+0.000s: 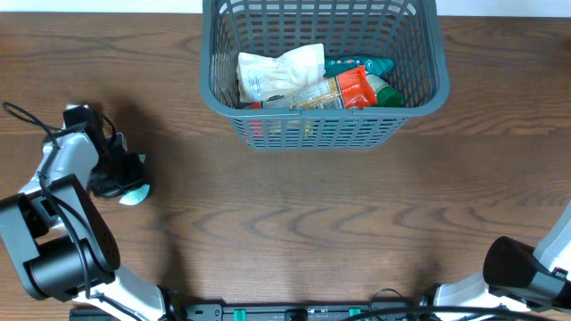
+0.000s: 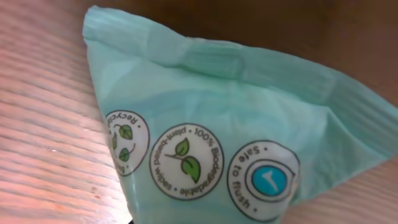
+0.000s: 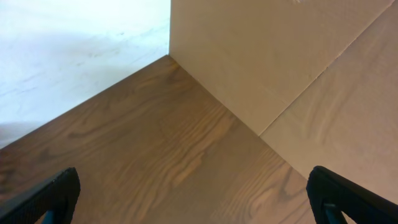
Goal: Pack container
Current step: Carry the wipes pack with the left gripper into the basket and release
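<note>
The dark grey slotted basket stands at the back middle of the table. It holds a white pouch, an orange and clear packet and green and teal packs. My left gripper is at the far left, shut on a mint green wipes pack. That pack fills the left wrist view and hides the fingers. My right gripper is open and empty, its dark fingertips at the bottom corners of the right wrist view.
The right arm's base sits at the bottom right corner. A pale wall or board stands past the wooden table edge in the right wrist view. Bare wood table lies between the arms and the basket.
</note>
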Motion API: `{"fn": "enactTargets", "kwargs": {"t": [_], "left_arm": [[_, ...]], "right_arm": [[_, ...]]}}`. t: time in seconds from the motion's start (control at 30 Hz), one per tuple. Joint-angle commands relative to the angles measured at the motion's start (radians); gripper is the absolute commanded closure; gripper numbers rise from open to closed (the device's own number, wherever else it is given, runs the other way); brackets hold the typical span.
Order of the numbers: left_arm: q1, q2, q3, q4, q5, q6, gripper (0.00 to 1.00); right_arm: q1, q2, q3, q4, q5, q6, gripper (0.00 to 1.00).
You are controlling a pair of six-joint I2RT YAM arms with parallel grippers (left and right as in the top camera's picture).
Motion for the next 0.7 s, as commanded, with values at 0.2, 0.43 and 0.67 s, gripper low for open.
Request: {"fn": "enactTargets", "kwargs": {"t": [0.2, 0.43, 0.67], "left_arm": [[-0.005, -0.204, 0.352, -0.051, 0.287, -0.011, 0.94], [-0.1, -0.309, 0.676, 0.029, 0.422, -0.011, 0.94], [-0.297, -0.311, 0.834, 0.225, 0.421, 0.014, 0.94]], "right_arm": [[-0.005, -0.004, 0.0, -0.001, 0.006, 0.015, 0.01], [-0.005, -0.004, 0.0, -0.001, 0.006, 0.015, 0.01], [-0.005, -0.004, 0.0, -0.001, 0.006, 0.015, 0.01]]}}
